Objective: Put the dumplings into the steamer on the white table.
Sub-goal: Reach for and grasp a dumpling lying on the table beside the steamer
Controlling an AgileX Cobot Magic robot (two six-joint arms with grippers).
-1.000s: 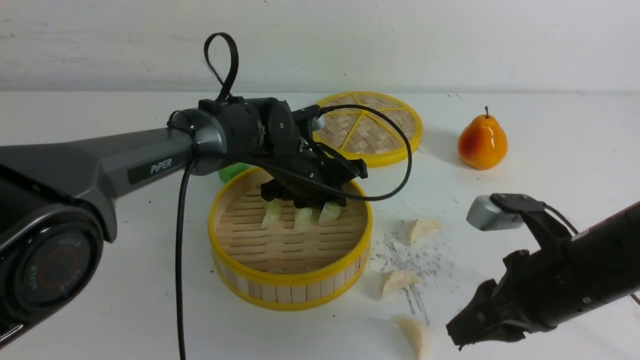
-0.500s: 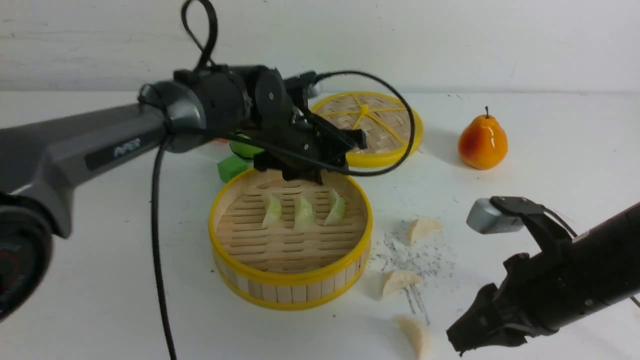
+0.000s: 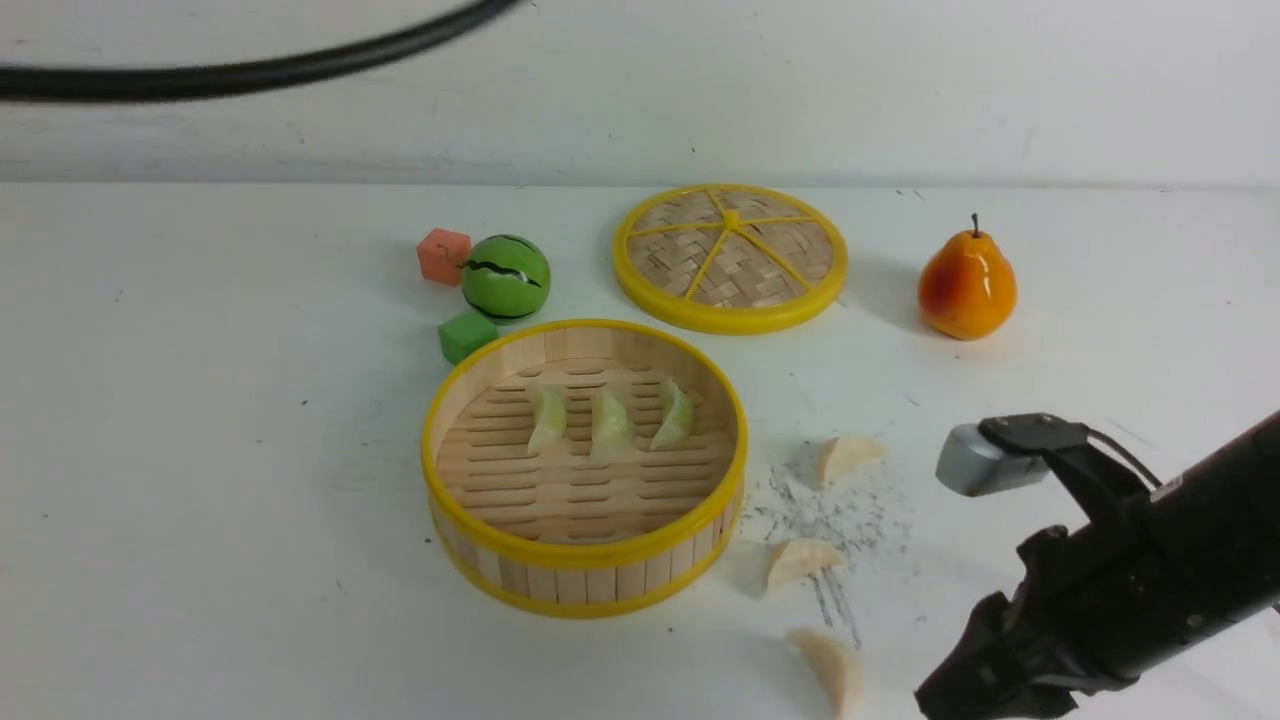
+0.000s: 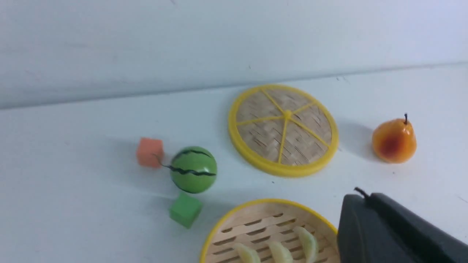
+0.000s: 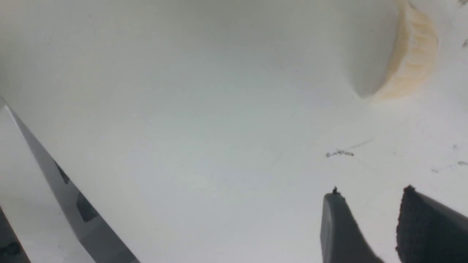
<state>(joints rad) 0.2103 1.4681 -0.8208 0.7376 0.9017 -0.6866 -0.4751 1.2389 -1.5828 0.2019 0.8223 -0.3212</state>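
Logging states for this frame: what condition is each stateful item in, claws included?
steamer: uncovered, three green dumplings inside.
lid: off, lying flat on the white table.
white dumplings: three, outside the steamer, on the table.
left claw: shut, empty.
right claw: open, empty.

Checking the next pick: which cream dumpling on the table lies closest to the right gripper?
The frontmost dumpling, just left of the right gripper; the middle one and the far one lie farther back.
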